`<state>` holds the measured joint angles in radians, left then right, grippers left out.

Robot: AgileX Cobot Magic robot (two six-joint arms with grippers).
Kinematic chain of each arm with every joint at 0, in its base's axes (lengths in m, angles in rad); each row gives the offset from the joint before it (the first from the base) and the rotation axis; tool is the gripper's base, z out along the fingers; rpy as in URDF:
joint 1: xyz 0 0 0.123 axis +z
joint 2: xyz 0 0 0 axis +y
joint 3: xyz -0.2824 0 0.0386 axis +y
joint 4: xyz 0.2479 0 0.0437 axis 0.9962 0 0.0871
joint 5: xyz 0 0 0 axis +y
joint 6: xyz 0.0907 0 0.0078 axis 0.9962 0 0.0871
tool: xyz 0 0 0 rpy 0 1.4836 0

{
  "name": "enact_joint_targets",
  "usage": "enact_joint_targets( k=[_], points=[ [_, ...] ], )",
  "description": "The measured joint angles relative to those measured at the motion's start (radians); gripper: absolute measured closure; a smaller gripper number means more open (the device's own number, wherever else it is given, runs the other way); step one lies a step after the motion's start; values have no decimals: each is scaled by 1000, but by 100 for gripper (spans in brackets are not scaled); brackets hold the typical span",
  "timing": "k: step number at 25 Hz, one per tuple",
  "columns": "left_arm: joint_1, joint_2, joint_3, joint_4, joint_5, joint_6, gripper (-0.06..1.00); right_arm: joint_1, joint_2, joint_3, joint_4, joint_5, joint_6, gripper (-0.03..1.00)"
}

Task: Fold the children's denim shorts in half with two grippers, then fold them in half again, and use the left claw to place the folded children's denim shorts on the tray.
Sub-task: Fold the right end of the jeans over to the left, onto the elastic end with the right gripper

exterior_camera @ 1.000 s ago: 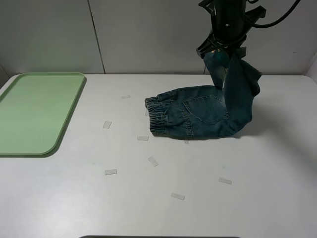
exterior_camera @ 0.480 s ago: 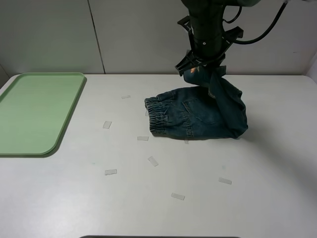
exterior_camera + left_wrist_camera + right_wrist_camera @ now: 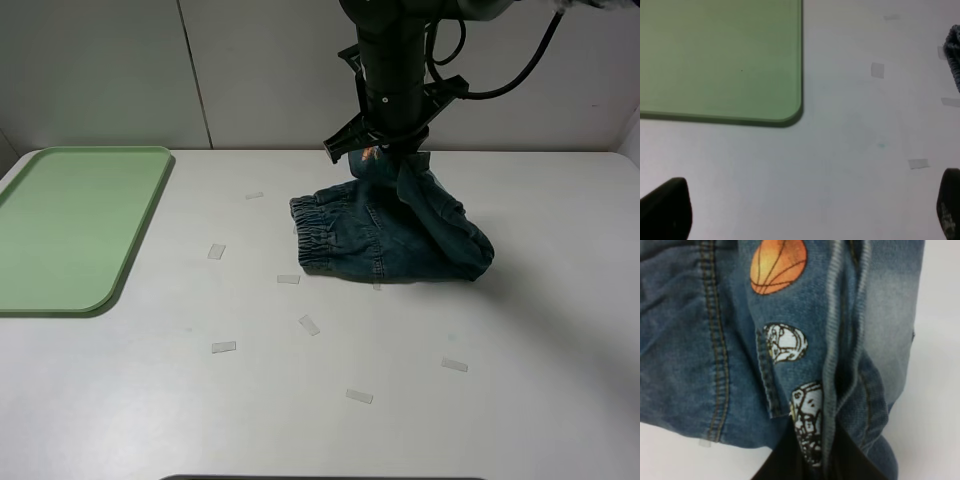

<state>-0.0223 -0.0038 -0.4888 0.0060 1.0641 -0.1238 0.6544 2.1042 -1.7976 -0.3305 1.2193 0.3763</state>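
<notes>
The denim shorts (image 3: 385, 235) lie mid-table with the gathered waistband (image 3: 312, 232) toward the left. My right gripper (image 3: 378, 152) is shut on the leg end of the shorts and holds it lifted above the waistband half, the cloth draping down to the right. The right wrist view shows the held denim (image 3: 805, 350) close up, with a basketball patch (image 3: 778, 265) and cartoon patches, pinched between the dark fingers (image 3: 785, 460). The left gripper's two fingertips (image 3: 665, 210) stand wide apart and empty over bare table near the tray corner (image 3: 785, 112). The pale green tray (image 3: 70, 225) lies at the far left.
Several small clear tape pieces (image 3: 308, 324) dot the white table in front of and left of the shorts. A grey wall runs behind the table. The left arm does not show in the exterior view.
My right gripper has carried the leg end of the shorts leftward and lower, from above the right side to over the waistband half. The fold is not yet flat.
</notes>
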Motion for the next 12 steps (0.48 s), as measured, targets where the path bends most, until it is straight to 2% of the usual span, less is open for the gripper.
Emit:
enact_joint_targets(
  k=[4, 6, 7, 9, 11, 12],
  points=[
    [0, 0, 0, 1, 0, 0, -3, 0, 0, 0, 0, 0, 42, 97],
    [0, 0, 0, 1, 0, 0, -3, 0, 0, 0, 7, 0, 77, 92],
    [0, 0, 0, 1, 0, 0, -3, 0, 0, -3, 23, 0, 93, 83],
    [0, 0, 0, 1, 0, 0, -3, 0, 0, -15, 66, 0, 101, 51],
    [0, 0, 0, 1, 0, 0, -3, 0, 0, -37, 111, 0, 100, 37],
    [0, 0, 0, 1, 0, 0, -3, 0, 0, -50, 124, 0, 100, 33]
  ],
)
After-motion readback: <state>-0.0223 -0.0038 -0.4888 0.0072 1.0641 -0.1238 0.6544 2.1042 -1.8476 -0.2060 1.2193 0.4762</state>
